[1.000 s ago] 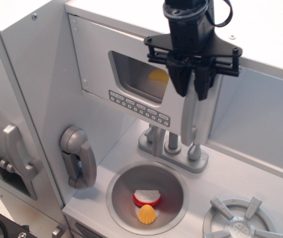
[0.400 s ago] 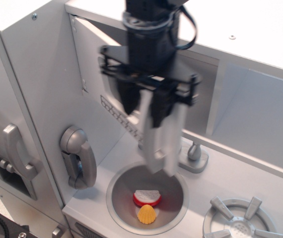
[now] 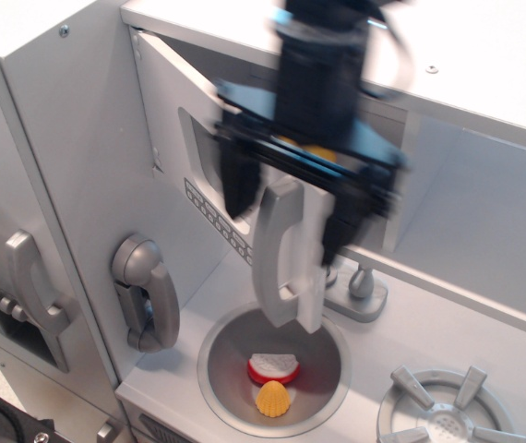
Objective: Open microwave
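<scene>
No readable text anywhere here, honestly. The only candidate is the button strip point(image 3: 217, 221) on the microwave point(image 3: 189, 138) door, and its little keys are way too small and seen at too steep an angle to make out any letters or numbers. No brand marks, labels or signs show on the grey panels either.
</scene>
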Available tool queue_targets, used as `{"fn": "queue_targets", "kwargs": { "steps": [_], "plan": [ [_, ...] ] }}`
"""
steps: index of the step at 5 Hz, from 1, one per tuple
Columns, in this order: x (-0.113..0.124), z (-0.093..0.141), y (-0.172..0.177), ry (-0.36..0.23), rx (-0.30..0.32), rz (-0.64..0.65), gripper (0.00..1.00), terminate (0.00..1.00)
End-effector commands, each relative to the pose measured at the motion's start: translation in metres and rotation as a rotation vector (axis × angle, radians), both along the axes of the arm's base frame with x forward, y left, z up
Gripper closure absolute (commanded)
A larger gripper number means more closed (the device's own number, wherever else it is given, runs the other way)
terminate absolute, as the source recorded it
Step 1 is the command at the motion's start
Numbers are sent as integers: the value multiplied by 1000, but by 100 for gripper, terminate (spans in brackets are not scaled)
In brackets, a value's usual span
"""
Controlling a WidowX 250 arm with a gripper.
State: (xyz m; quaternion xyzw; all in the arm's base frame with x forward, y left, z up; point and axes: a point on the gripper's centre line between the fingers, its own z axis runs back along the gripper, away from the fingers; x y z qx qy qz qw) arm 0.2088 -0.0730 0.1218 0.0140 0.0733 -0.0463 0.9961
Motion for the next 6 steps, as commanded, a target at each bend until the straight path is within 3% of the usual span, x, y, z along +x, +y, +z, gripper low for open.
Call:
{"fn": "queue_targets", "kwargs": {
  "steps": [1,2,3,5,6],
  "plan": [
    [19,14,-78,157,-186,-1,0,0],
    [20,27,-92,185,-226,8,0,0],
    [23,26,-104,117,-237,-14,0,0],
    [78,25,-64,-366,-154,64,0,0],
    [95,19,-40,-428,-132,97,0,0]
  ]
}}
